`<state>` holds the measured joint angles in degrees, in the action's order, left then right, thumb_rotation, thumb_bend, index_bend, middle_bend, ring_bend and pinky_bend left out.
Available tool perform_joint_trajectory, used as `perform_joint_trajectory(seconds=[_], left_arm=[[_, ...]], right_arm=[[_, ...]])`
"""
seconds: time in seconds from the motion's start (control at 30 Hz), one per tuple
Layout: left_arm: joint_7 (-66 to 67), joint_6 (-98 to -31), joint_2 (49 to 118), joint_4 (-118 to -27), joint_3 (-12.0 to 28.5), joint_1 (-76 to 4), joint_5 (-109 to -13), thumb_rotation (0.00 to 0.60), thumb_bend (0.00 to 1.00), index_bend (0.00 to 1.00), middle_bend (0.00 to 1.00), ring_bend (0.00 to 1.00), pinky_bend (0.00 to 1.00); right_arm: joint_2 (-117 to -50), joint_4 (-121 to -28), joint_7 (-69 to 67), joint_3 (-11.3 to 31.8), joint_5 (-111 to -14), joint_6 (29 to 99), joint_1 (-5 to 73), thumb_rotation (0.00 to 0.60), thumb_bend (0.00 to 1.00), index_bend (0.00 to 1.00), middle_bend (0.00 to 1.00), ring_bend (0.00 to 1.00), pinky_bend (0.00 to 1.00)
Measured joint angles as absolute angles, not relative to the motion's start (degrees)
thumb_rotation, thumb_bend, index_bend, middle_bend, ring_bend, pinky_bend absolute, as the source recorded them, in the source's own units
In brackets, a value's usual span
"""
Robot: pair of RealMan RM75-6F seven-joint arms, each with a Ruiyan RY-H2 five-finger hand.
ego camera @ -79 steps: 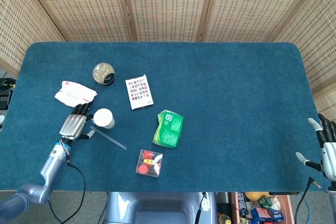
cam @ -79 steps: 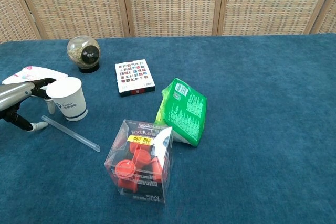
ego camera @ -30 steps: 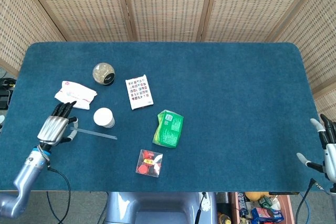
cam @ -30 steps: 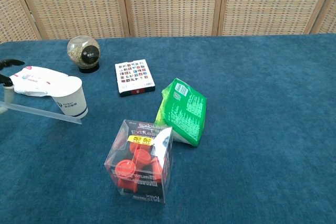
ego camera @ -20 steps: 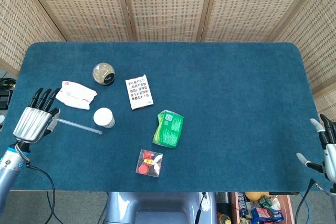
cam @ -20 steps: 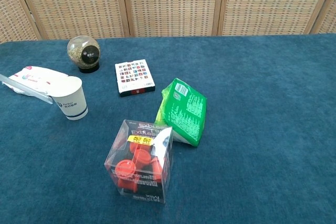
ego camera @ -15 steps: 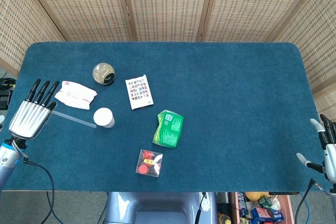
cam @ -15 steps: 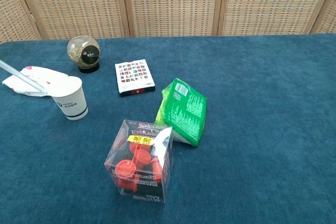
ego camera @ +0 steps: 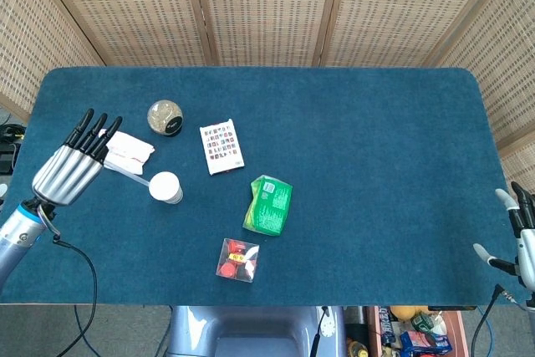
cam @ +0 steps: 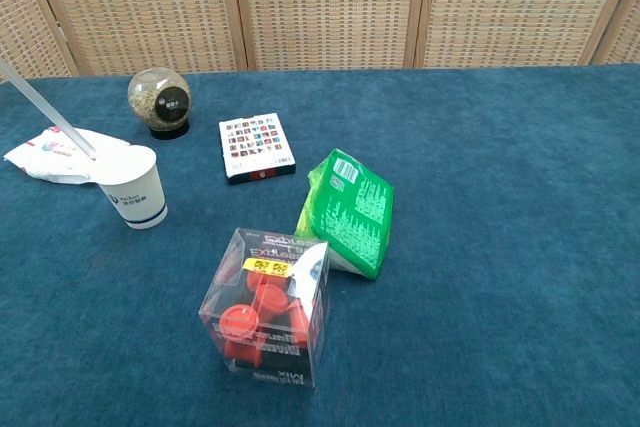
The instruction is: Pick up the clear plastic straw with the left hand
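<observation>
The clear plastic straw is lifted off the blue table, and my left hand holds one end of it at the far left, fingers stretched out over it. The free end slants down toward the white paper cup. In the chest view only the straw shows, rising to the upper left from just behind the cup; the hand is outside that frame. My right hand hangs open past the table's right front corner, holding nothing.
A white packet lies under the straw. A round jar stands behind the cup, a card box to its right. A green bag and a clear box of red pieces lie mid-table.
My left hand took the straw from the table beside the cup, lifted it and carried it left, then back and up. The straw now slants above the white packet.
</observation>
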<state>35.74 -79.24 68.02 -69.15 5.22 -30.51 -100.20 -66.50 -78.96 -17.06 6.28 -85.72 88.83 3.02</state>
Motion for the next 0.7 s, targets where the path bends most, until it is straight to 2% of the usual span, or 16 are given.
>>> perform_joint_trajectory(seconds=[0.37,0.7], left_arm=[[43.64,-73.89,68.82,-70.71,4.59,-33.08,-101.41,0.600,0.40,0.60,0.00,0.00,0.00],[51.07,-68.26,74.36,-70.89,4.13,-36.32,-101.65,0.600,0.40,0.60,0.00,0.00,0.00]], right_arm=[[-66.52,-78.89,-17.03,6.27,-85.66,88.63,3.08,0.600,0.00,0.00,0.00,0.00,0.00],[-66.50,-78.63,-17.51,6.35,-85.38,88.32,3.12,0.600,0.00,0.00,0.00,0.00,0.00]])
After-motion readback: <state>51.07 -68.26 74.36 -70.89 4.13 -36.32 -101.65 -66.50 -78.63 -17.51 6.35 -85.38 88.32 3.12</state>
